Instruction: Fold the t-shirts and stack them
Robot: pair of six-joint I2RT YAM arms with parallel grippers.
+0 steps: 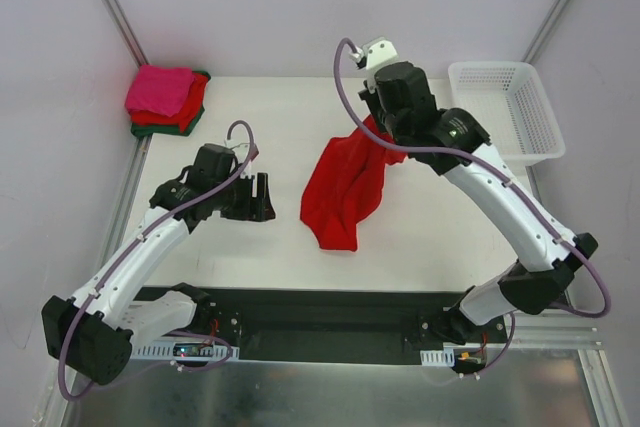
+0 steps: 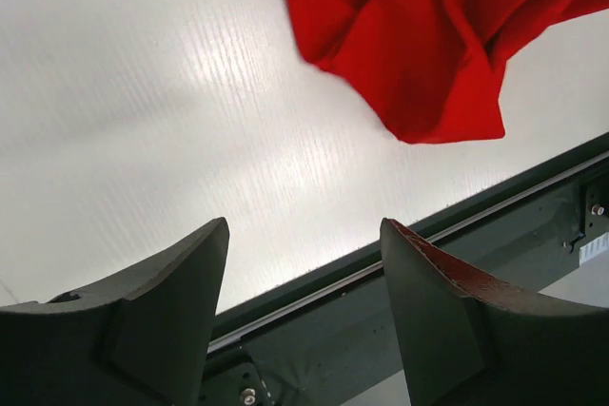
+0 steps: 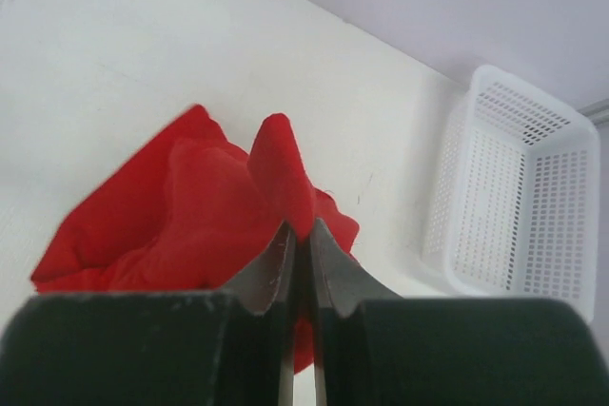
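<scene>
- Shirt [image 1: 345, 187] looks soft, limp and light; I'd take it at the hems or shoulders.
- My right claw [image 3: 300, 235] is clamped on a fold; my left claw [image 2: 304, 227] is apart and empty.

We can read no text, brand, number or sign anywhere, and the one small white label [image 2: 596, 248] on the dark rail [image 2: 400, 268] is too blurred for us to make out.
</scene>
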